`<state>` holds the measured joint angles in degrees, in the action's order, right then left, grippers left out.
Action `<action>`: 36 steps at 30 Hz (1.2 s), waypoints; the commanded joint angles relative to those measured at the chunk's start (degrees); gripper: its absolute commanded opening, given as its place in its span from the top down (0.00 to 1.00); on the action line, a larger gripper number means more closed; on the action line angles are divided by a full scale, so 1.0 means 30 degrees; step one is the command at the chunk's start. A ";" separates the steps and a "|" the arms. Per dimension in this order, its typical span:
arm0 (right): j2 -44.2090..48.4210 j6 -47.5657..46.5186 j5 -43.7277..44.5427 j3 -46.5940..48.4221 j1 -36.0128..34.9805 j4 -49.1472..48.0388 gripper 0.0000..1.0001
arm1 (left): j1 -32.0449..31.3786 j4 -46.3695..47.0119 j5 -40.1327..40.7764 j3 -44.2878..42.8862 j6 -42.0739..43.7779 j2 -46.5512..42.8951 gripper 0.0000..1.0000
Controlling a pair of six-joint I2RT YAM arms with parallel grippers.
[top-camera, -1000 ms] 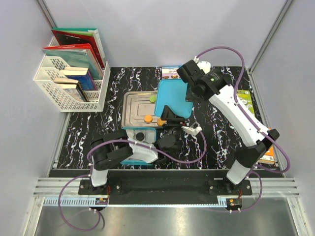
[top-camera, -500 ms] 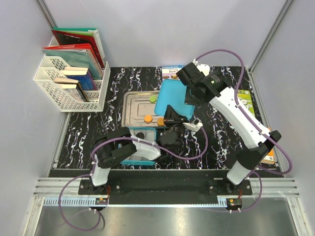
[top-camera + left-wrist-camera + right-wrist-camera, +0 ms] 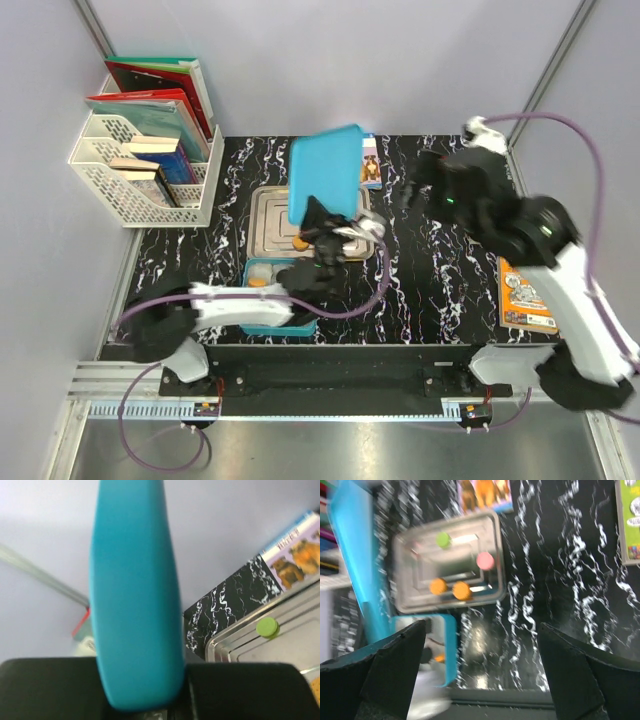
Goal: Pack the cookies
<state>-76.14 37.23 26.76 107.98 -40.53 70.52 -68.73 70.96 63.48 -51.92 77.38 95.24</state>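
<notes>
My left gripper (image 3: pixel 327 236) is shut on the lower edge of a blue lid (image 3: pixel 324 172), holding it tilted above the metal tray (image 3: pixel 268 212). In the left wrist view the lid (image 3: pixel 135 590) fills the middle, pinched between the jaws. On the tray (image 3: pixel 465 562) lie the cookies: a green one (image 3: pixel 443 539), a pink one (image 3: pixel 485 560) and two orange ones (image 3: pixel 438 586). The blue box (image 3: pixel 262 300) near the front holds an orange cookie (image 3: pixel 258 283). My right gripper (image 3: pixel 415 190) is open and empty, high over the table to the right of the tray.
A white rack of books (image 3: pixel 150 150) stands at the back left. A picture book (image 3: pixel 371 162) lies behind the tray. An orange book (image 3: pixel 525 295) lies at the right edge and a green one (image 3: pixel 630 520) further back.
The right gripper has opened, let go of the lid and swung up and to the right. The left gripper has shut on the lid and carried it up and to the left.
</notes>
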 commanded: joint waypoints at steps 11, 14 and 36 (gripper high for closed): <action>0.5307 0.0125 -0.3061 -1.1053 -0.0112 -1.1895 0.00 | 0.7294 -3.0680 -1.6875 -0.5015 -3.1973 -1.7040 1.00; 0.6540 -0.0075 -0.4376 -1.3463 -0.0112 -1.5065 0.00 | 0.7499 -3.1532 -2.0012 -0.5573 -3.2850 -1.7303 1.00; 1.1755 0.1796 -0.9472 -2.2659 0.0005 -2.3995 0.09 | 1.6171 -1.0046 -4.0920 0.3827 -5.1533 -1.4292 1.00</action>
<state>-43.07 40.69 3.88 43.38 -40.62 9.52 -21.80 2.85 -41.04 -43.88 -57.74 49.17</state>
